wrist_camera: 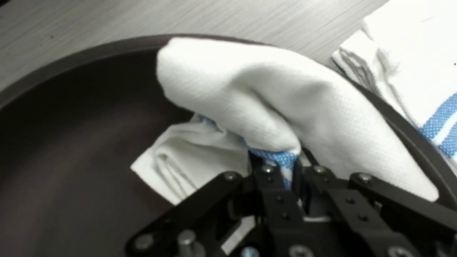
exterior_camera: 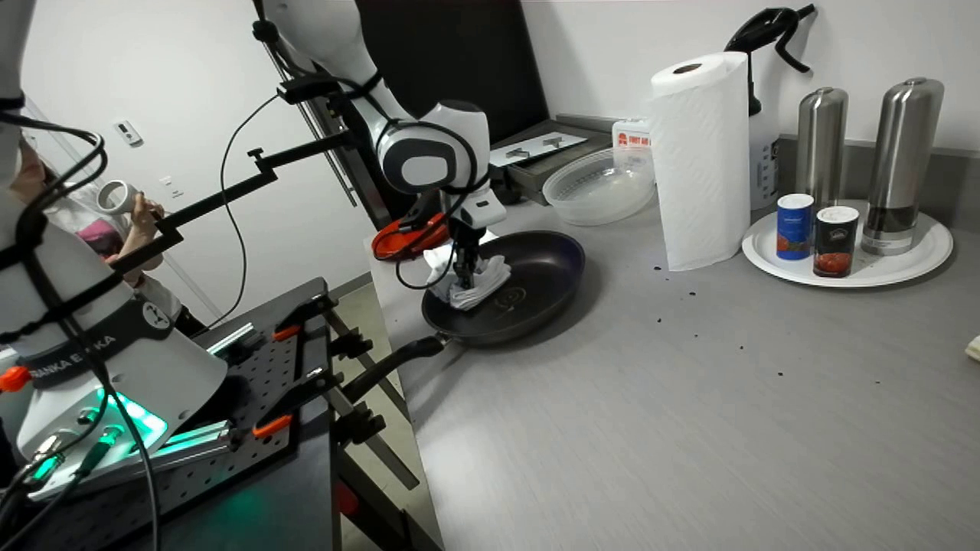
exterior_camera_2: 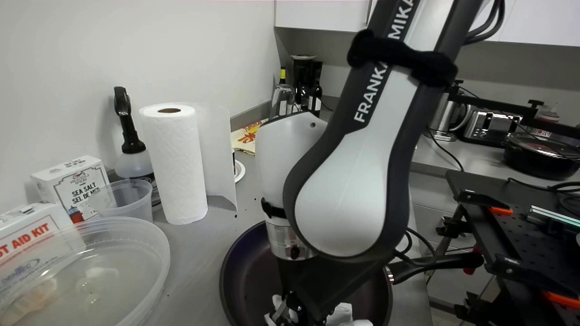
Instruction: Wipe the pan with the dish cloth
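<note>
The black pan (exterior_camera: 536,275) rests on the grey counter, its dark handle (exterior_camera: 394,366) jutting past the counter's edge. Inside it, near one side, the white dish cloth (wrist_camera: 228,78) lies bunched up, with blue stripes showing. My gripper (wrist_camera: 280,162) points down into the pan, shut on a fold of this cloth; a blue-striped strip is pinched between the fingers. In an exterior view the cloth (exterior_camera_2: 342,313) is mostly hidden behind the arm and cut by the frame's bottom. Where cloth meets pan surface is covered by folds.
More blue-striped white cloth (wrist_camera: 410,60) lies outside the pan's rim; I cannot tell whether it joins the held one. A red object (exterior_camera: 402,239) sits behind the pan. Beyond stand a clear bowl (exterior_camera: 566,195), paper towel roll (exterior_camera: 700,168) and a plate (exterior_camera: 919,264) bearing shakers.
</note>
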`<act>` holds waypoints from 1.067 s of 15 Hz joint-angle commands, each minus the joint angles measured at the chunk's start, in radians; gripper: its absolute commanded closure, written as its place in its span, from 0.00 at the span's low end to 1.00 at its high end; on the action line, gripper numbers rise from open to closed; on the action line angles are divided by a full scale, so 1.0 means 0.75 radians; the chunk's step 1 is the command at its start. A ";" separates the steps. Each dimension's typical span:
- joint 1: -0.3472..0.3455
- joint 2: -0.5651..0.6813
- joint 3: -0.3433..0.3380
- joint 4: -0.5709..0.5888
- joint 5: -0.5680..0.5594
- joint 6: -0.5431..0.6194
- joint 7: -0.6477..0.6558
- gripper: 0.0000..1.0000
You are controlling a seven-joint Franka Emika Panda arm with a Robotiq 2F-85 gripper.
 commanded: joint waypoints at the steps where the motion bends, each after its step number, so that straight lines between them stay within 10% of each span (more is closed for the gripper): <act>1: -0.034 0.063 0.046 0.062 0.067 -0.040 -0.051 0.97; 16: -0.084 -0.235 -0.193 0.008 -0.062 0.028 -0.190 0.97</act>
